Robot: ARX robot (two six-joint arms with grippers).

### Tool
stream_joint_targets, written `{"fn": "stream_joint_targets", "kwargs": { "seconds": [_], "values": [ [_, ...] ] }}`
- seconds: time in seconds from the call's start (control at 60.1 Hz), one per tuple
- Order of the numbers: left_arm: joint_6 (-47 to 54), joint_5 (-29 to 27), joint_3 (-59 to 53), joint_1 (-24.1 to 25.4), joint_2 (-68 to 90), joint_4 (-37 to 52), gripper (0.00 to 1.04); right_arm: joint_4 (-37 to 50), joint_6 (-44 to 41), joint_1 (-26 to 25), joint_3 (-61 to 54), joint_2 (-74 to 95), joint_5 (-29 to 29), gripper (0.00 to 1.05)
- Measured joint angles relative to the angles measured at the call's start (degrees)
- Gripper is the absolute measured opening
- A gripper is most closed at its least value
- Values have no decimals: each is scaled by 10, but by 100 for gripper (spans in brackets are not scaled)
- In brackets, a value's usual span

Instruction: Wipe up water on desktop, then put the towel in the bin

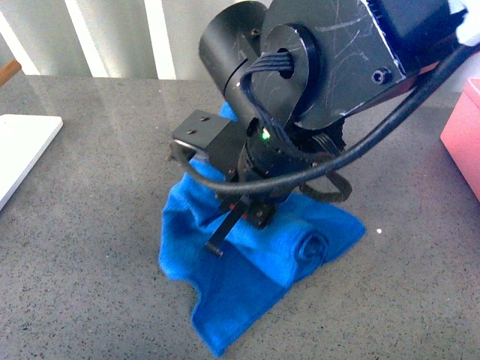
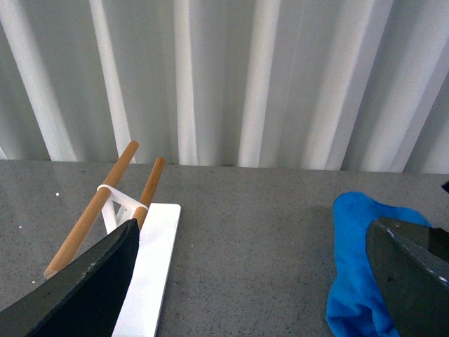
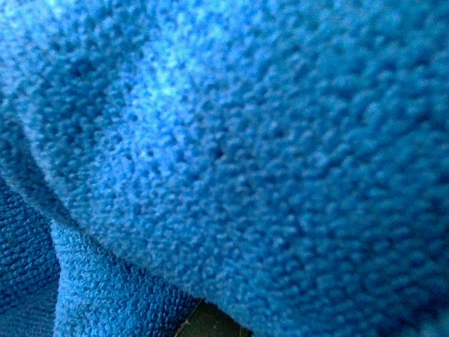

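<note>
The bright blue towel lies crumpled on the dark grey speckled desktop, in the middle of the front view. My right gripper points down into the towel and is shut on it; its fingertips are buried in the folds. The right wrist view is filled with blue towel fabric pressed close to the camera. My left gripper is open and empty above the bare desktop. The towel shows beside one of its black fingers.
A flat white board lies at the left edge of the desktop and also shows in the left wrist view, with a wooden-rod rack beside it. A pink container stands at the right edge. A white ribbed wall runs behind.
</note>
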Motion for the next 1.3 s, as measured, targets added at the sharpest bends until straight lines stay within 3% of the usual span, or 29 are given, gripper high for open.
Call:
{"fn": "stream_joint_targets", "kwargs": {
  "seconds": [0.366,0.532,0.582,0.649,0.832,0.948,1.098,1.298],
  "values": [
    [0,0,0,0,0,0,98,-36,-51,-59,-174,-143,37,4],
    [0,0,0,0,0,0,98,-40,-67,-81,-144,-193,34,4],
    [0,0,0,0,0,0,98,-63,-68,-85,-94,-217,7,4],
    [0,0,0,0,0,0,98,-101,-66,-89,-16,-231,14,4],
    [0,0,0,0,0,0,98,-219,-89,-122,162,-239,92,4],
    [0,0,0,0,0,0,98,-294,-107,-176,233,-250,175,4],
    [0,0,0,0,0,0,98,-345,-118,-233,236,-303,244,4],
    [0,0,0,0,0,0,98,-367,-143,-295,193,-395,269,4]
  ]
}}
